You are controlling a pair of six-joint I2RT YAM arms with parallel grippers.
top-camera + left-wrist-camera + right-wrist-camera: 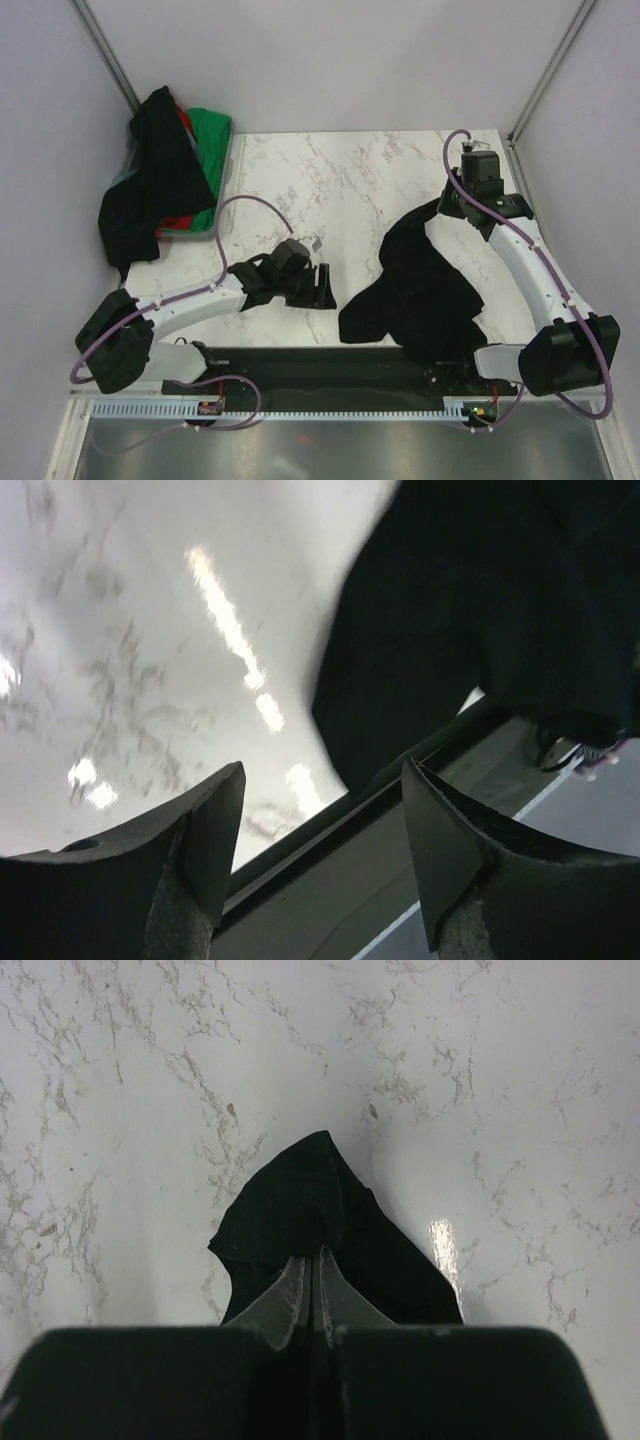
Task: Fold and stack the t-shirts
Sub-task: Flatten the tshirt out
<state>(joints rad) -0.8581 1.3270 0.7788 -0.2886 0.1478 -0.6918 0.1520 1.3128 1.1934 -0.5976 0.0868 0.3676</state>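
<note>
The pile of t-shirts (165, 180) lies well apart from the left gripper (325, 287), on its far left. The left gripper's fingers stand apart with nothing between them. The black t-shirt (420, 290) lies just to its right. The right gripper (312, 1257) is pinched closed on a fold of the black t-shirt, and the rest trails from it onto the table (340, 180).

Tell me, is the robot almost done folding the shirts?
Not nearly. Done: nothing looks folded or stacked. In hand: the right gripper is pinching one black shirt, which lies crumpled on the table; the left gripper is open and empty near it. Left: that shirt, plus the heap of shirts at the back left.
</note>
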